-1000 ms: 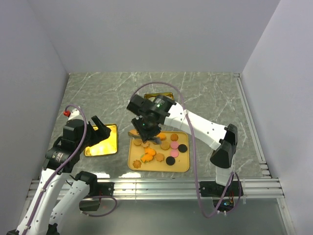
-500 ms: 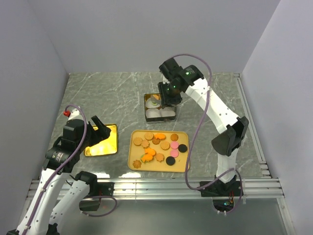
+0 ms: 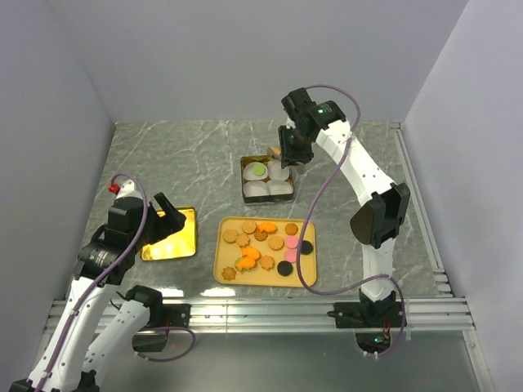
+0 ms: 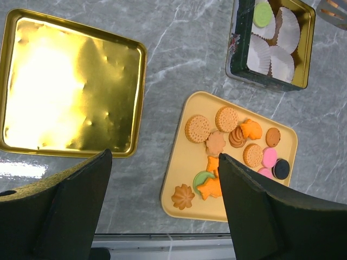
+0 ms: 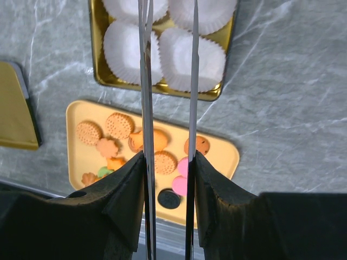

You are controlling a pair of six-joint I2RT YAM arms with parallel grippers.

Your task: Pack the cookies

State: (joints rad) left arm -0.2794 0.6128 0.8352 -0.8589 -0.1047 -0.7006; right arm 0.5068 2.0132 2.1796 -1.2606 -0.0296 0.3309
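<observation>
Several cookies (image 3: pixel 260 231) in brown, orange, pink, green and black lie on a yellow tray (image 3: pixel 306 273); they also show in the left wrist view (image 4: pixel 226 119) and the right wrist view (image 5: pixel 120 125). One green cookie (image 3: pixel 258 170) sits in a white paper cup in the dark tin (image 3: pixel 243 192). My right gripper (image 3: pixel 290 147) is shut on metal tongs (image 5: pixel 145 81) and hovers at the tin's far right edge. A small orange-brown piece shows at the tong tips (image 3: pixel 277 152). My left gripper (image 3: pixel 163 214) is open and empty, above the gold lid.
The gold lid (image 3: pixel 169 233) lies upside down at the left, near my left gripper. The tin holds several white paper cups (image 3: pixel 278 186). Grey walls close in the left, far and right sides. A metal rail runs along the near edge.
My right arm has swung with the tongs from over the tray to the far side of the tin. The tin and its green cookie have come into view. The left arm has not moved.
</observation>
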